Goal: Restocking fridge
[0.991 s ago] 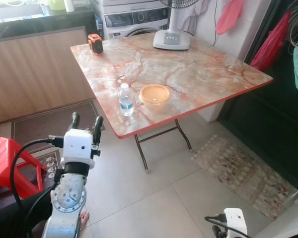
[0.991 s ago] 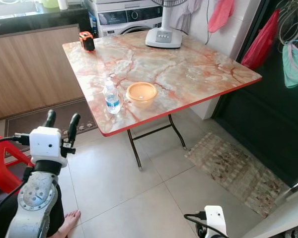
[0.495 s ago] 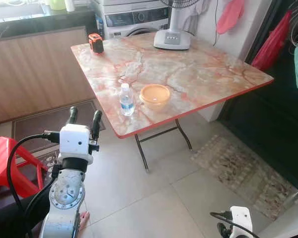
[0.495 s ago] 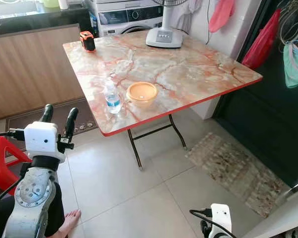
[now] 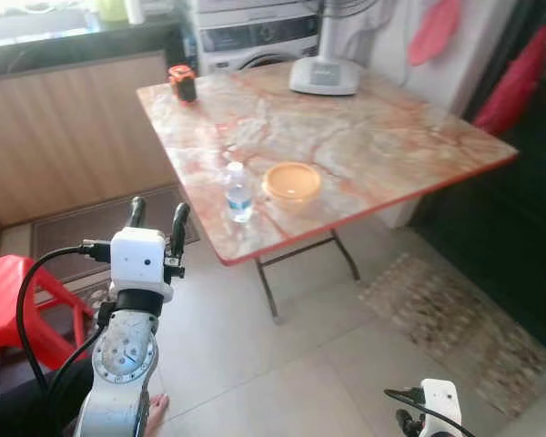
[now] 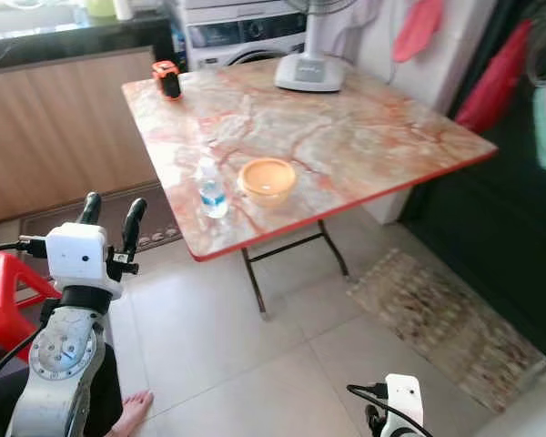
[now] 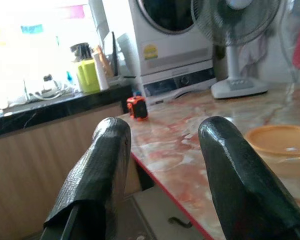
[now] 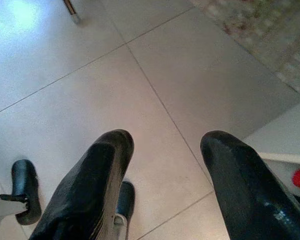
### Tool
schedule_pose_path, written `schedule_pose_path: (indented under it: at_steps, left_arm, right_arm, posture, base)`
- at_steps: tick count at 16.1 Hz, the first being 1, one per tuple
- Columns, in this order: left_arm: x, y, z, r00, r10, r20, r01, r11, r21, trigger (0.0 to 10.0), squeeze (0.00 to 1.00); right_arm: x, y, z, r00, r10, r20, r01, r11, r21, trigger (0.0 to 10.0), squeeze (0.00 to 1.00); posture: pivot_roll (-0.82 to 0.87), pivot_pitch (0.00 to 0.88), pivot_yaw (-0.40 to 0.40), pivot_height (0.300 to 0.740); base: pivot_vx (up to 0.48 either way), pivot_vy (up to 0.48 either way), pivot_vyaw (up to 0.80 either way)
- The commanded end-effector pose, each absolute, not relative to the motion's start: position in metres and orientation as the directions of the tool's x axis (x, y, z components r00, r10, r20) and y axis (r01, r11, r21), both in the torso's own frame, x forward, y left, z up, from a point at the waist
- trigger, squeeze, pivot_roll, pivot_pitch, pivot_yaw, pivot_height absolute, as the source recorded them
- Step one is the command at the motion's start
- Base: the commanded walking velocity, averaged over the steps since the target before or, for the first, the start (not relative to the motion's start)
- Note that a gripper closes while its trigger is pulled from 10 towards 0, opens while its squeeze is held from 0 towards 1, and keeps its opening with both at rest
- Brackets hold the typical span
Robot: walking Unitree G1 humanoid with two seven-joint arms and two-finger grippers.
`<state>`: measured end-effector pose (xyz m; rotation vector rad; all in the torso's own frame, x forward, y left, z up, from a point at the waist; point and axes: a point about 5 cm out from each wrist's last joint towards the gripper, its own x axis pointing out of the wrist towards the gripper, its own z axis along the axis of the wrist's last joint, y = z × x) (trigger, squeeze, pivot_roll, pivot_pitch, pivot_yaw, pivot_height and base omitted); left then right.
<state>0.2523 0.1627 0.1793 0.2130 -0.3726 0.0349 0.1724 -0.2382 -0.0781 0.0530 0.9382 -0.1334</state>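
A fan base (image 6: 305,71), an orange-and-black tape measure (image 6: 167,78), a red stool (image 5: 9,305) and a patterned rug (image 5: 460,319) surround the table area.

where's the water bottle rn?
In the eye views, the water bottle stands near the marble table's front edge, just left of the orange bowl, ahead of the raised left hand.

One water bottle (image 5: 239,192), one orange bowl (image 5: 291,183) (lidded), one fan (image 5: 325,75).

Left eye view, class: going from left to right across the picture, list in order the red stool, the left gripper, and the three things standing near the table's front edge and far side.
Red stool → left gripper → water bottle → orange bowl → fan base.
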Motion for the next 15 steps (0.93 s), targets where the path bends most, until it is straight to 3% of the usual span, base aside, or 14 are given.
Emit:
schedule_pose_path:
  at_steps: [1, 15]
  left_arm:
    - [0.2535, 0.1628, 0.1848, 0.926, -0.016, 0.377, -0.062, 0.979, 0.195, 10.0, 0.0]
    - [0.2582, 0.1636, 0.1922, 0.923, 0.002, 0.385, -0.079, 0.98, 0.184, 10.0, 0.0]
  right_arm:
    - [0.1736, -0.2381, -0.0777, 0.584, -0.094, -0.807, 0.15, 0.989, -0.006, 10.0, 0.0]
    - [0.1827, -0.2379, -0.0737, 0.576, -0.052, -0.816, 0.066, 0.998, -0.017, 10.0, 0.0]
  posture:
    - [0.06, 0.0, -0.008, 0.74]
    - [0.05, 0.015, -0.012, 0.74]
  base:
    - [0.274, 0.0, 0.0]
    - [0.276, 0.0, 0.04]
